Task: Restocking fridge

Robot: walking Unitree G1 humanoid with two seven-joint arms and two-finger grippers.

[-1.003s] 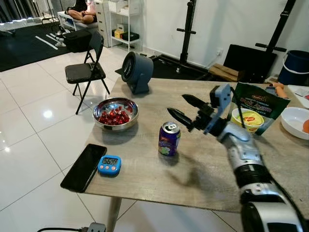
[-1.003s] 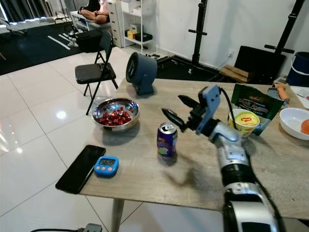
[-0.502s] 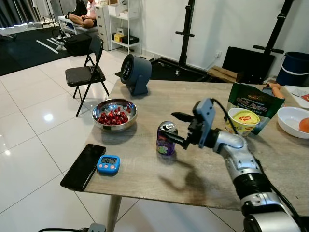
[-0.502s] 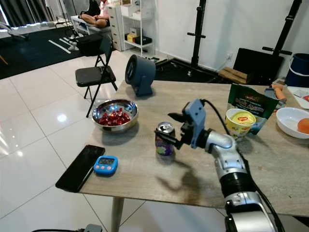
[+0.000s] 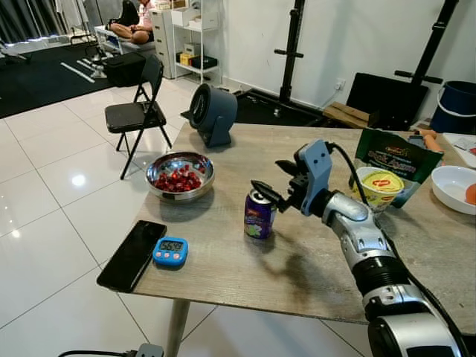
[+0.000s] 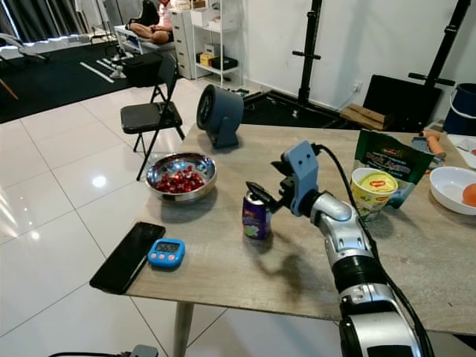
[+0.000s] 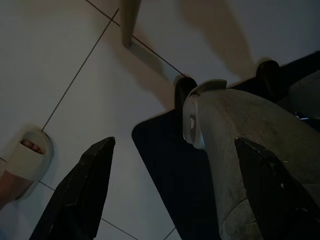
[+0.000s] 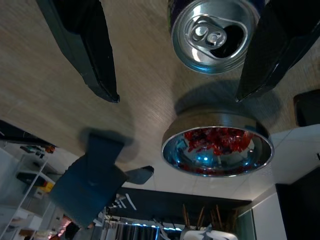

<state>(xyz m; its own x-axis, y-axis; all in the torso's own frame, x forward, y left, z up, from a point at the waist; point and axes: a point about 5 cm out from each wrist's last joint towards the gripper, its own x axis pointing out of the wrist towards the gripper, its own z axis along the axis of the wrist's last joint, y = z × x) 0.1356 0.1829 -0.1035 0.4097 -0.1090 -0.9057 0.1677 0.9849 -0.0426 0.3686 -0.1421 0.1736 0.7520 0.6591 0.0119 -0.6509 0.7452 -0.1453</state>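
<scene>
- Purple drink can with a silver pull-tab top [image 5: 259, 213]: stands upright on the pale wood-grain bench [image 5: 223, 260], just right of frame centre in the left eye view. Its place on the bench matches that of a second ago.
- Right tool [image 5: 274, 181]: at frame centre, spread wide. The lower black finger [image 5: 262, 191] lies across the can's rim, at or very near it; the upper one points past the can's far side. In the right wrist view the can top sits off to one side, close beside one finger, not centred in the gap.
- Change noted: a second ago this tool stood higher, up and to the right of the can; half a second ago it had dropped with one finger beside the can's body; now it is raised again to rim height. Judged a re-aiming of the approach, not a grasp. The can is not held, and nothing has gone toward the fridge.
- Left tool [image 7: 175, 195]: hangs idle over the white tiled floor [image 7: 60, 65], fingers wide apart, dimly lit.
- Round steel bowl of red wrapped sweets [image 5: 179, 175]: left of the can, apart from it.
- Blue digital timer [image 5: 170, 253] and black phone [image 5: 132, 255]: lower left, near the bench edge.
- Yellow-lidded cup [image 5: 379, 184] and green snack bag [image 5: 399, 158]: right of the arm.
</scene>
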